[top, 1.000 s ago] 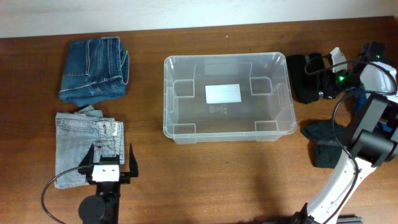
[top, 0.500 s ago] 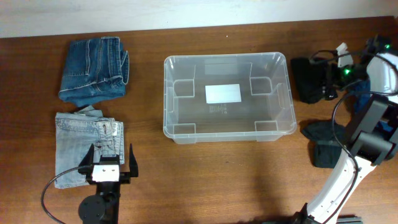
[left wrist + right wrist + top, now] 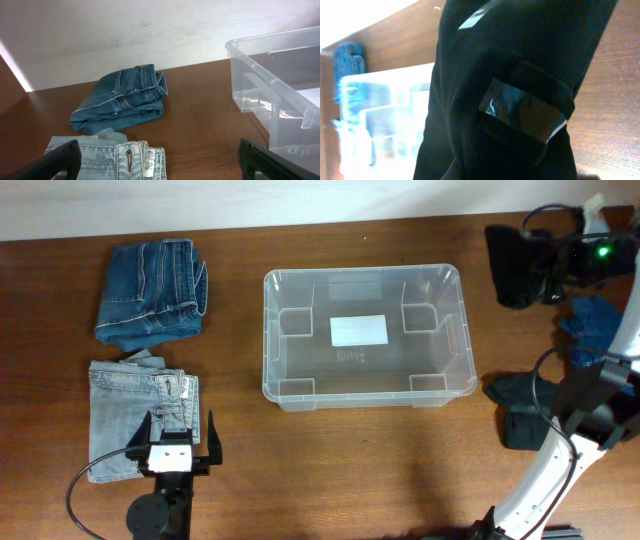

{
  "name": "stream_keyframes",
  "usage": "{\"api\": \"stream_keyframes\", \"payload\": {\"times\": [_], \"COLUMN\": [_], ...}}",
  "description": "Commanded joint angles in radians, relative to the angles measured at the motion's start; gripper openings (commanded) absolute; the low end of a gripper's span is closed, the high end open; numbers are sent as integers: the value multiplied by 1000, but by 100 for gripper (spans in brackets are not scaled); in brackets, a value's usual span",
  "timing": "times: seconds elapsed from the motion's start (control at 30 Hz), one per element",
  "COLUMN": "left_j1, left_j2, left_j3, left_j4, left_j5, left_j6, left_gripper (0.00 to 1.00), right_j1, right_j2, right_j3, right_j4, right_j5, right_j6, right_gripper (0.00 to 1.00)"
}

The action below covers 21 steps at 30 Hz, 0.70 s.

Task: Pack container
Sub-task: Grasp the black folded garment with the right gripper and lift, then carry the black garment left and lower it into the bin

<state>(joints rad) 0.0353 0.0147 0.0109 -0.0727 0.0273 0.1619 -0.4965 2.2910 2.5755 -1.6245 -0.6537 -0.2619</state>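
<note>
The clear plastic container stands empty mid-table, with a white label on its bottom; its corner shows in the left wrist view. My right gripper is shut on a black garment, held up beyond the container's far right corner. That black garment fills the right wrist view and hides the fingers. My left gripper is open above the near edge of the folded light jeans, nothing between its fingers. Folded dark blue jeans lie behind them.
A blue cloth and another dark garment lie right of the container, near the right arm's base. In the left wrist view the light jeans and dark jeans lie left of the bin.
The right gripper shut on the black garment and lifted it from the table toward the far edge. The left arm has not moved.
</note>
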Motion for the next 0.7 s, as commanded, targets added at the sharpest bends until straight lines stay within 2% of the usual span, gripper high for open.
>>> {"api": "stream_keyframes", "payload": {"times": [0.0, 0.1, 0.3, 0.43, 0.67], "left_j1": [4, 4, 4, 4, 4], "left_j2": [-10, -10, -10, -10, -10], "left_j3": [-2, -2, -2, -2, -2], "left_j4": [-7, -7, -7, -7, -7], "left_j5": [11, 11, 11, 11, 11], "left_j6": [12, 12, 12, 12, 12], "left_gripper": [99, 99, 99, 99, 99], "right_j1": [0, 20, 113, 278, 542], "right_j2": [-126, -201, -362, -449, -446], "right_j3": [121, 131, 130, 130, 68], "right_j4": [-73, -74, -74, -74, -70], "right_j5": [-106, -115, -92, 74, 262], "right_j6": [38, 136, 225, 326, 492], "right_gripper": [4, 4, 4, 4, 4]}}
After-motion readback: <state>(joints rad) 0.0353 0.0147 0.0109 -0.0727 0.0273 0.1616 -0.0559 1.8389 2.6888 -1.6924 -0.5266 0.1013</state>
